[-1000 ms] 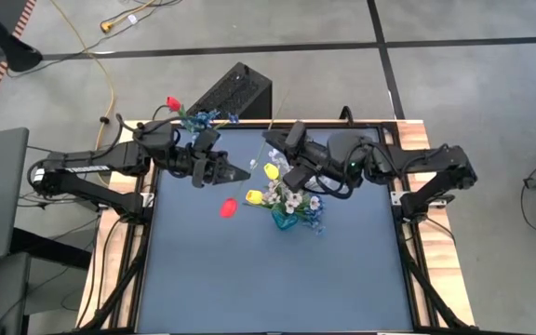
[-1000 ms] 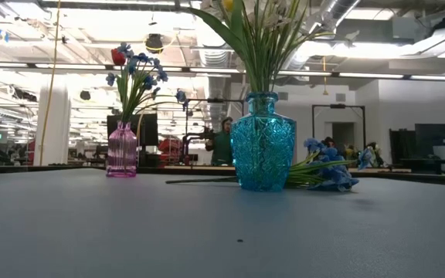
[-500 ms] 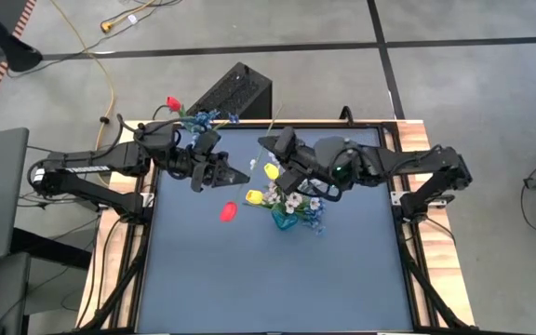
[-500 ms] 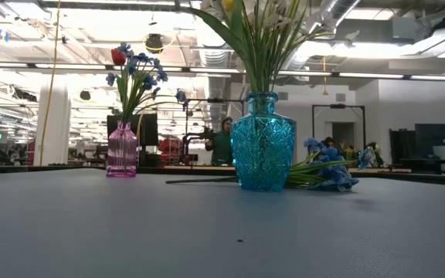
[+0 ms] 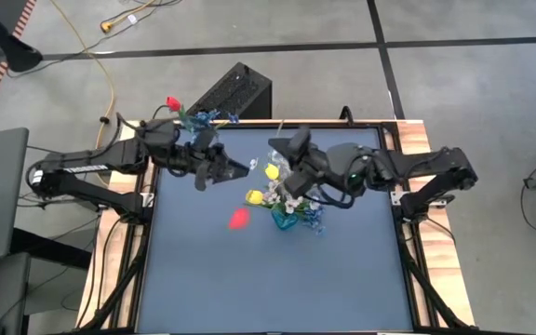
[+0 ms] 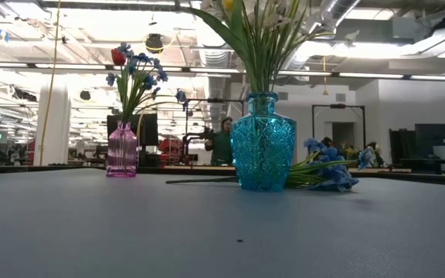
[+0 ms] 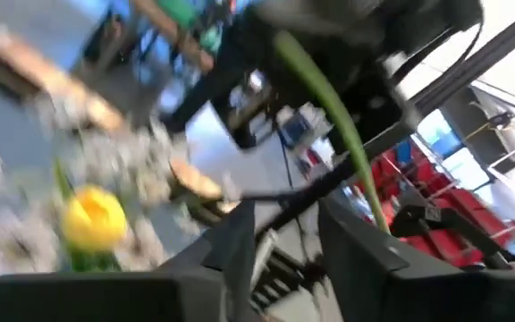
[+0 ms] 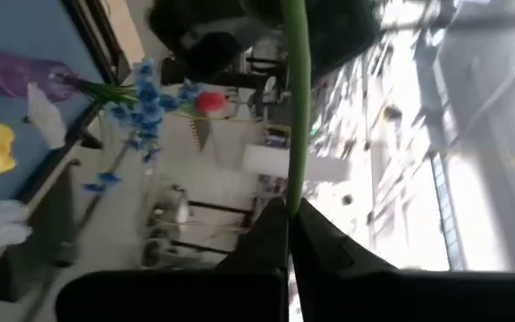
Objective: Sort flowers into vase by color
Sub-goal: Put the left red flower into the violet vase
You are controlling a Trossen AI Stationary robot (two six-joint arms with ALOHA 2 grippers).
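My right gripper (image 5: 285, 149) is shut on the thin green stem of a red tulip (image 5: 238, 219), above the table's far middle. My left gripper (image 5: 245, 166) is open just left of it, and the stem (image 7: 329, 103) passes a little beyond its fingers. A teal vase (image 6: 263, 143) holds white sprigs and yellow tulips (image 5: 270, 172). A pink vase (image 6: 122, 150) at the far left holds blue sprigs and a red tulip (image 5: 172, 102). A blue sprig (image 6: 327, 174) lies on the table beside the teal vase. My right gripper pinches the red tulip's bare green stem (image 8: 291, 192) between its two fingertips. The stem runs on past the fingertips. The tulip is lifted clear of the table and its red head (image 5: 238, 219) shows left of the teal vase, on its near side.
The two vases stand in the table's far half. The near half of the dark mat (image 5: 277, 279) holds nothing. A black box (image 5: 235, 93) stands on the floor beyond the far edge. A person (image 6: 224, 139) shows in the room far behind the table.
My right gripper has turned above the teal vase with the stem. The red tulip's head has swung a little toward the table's near edge and right. My left gripper has drawn slightly toward the far edge.
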